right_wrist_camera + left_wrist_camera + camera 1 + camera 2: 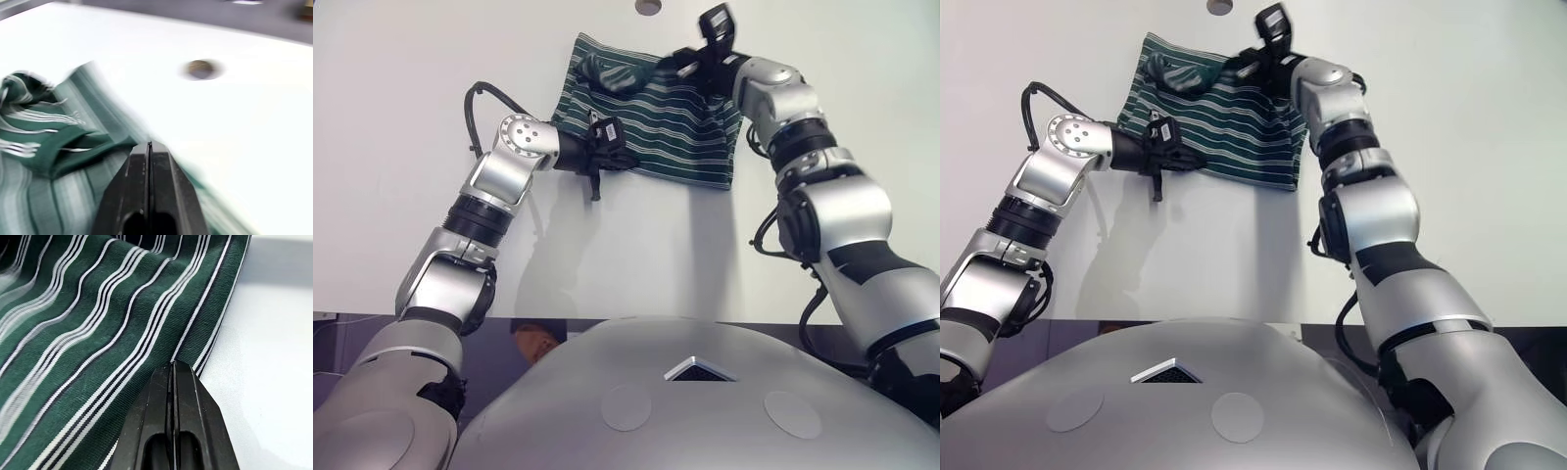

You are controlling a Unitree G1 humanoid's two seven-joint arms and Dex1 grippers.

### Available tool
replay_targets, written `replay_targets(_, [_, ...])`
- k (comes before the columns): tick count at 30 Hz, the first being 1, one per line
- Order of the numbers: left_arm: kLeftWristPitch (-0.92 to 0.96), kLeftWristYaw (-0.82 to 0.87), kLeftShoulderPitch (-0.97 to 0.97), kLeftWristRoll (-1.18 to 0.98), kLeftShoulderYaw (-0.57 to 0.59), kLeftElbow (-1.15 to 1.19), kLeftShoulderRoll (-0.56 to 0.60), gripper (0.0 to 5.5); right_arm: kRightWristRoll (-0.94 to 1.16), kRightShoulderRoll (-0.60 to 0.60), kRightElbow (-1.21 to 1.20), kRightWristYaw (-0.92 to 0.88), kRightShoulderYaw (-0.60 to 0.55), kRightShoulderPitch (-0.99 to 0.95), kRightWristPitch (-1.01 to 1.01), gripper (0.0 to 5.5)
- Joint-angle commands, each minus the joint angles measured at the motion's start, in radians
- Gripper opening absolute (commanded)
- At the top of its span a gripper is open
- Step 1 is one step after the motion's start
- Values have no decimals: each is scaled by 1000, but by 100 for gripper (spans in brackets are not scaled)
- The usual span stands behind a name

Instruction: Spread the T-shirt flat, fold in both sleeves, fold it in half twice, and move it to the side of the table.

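While the green striped T-shirt (675, 127) lies as a folded rectangle toward the far side of the white table (411, 98), you have one gripper at each side of it. Your left gripper (172, 365) sits at the shirt's near left edge. Its two black fingers (193, 401) are pressed together with no gap between them. Their tips touch the hem just where the cloth meets bare table, and you cannot tell whether any fabric is pinched between them. Your right gripper (149, 145) is at the shirt's far right corner, its fingers likewise closed flat against each other. They touch the edge of the cloth, and seem to pinch it. A bunched fold of green fabric (607, 70) sits on the shirt's far left corner. A round hole is cut through the table just beyond the shirt.
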Motion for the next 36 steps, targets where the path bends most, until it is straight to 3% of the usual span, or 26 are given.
replay_targets(1, [48, 18, 88, 87, -54, 129, 20, 4, -45, -30, 44, 35, 0, -4, -70, 0])
replay_targets(5, [17, 19, 81, 85, -30, 168, 41, 4, -199, -93, 0, 169, 134, 68, -220, 0])
replay_targets(10, [13, 24, 85, 84, -15, 171, 56, 4, -262, -125, -15, 232, 175, 137, -256, 0])
replay_targets(14, [6, 0, 92, 86, -5, 161, 95, 4, -426, -214, -37, 278, 331, 226, -289, 0])
replay_targets(16, [-19, -9, 67, 97, 8, 184, 135, 4, -447, -299, -172, 457, 397, 320, -322, 0])
replay_targets(19, [-75, 108, -57, 123, 63, 308, 128, 4, -215, -451, -780, 805, 434, 560, -137, 0])
replay_targets(23, [-124, 148, -149, 125, 67, 354, 59, 4, 0, -433, -1239, 815, 455, 654, 175, 0])
replay_targets(28, [-179, 105, -145, 98, 94, 336, 52, 22, -1, -386, -1257, 665, 357, 616, 267, 0])
replay_targets(32, [-147, -31, 25, -8, 185, 33, 197, 79, 96, -415, -1400, 616, 221, 646, 360, 65])
replay_targets(36, [-183, -29, 191, -1, 305, -175, 362, 138, -14, -614, -1577, 640, 197, 841, 173, 133])
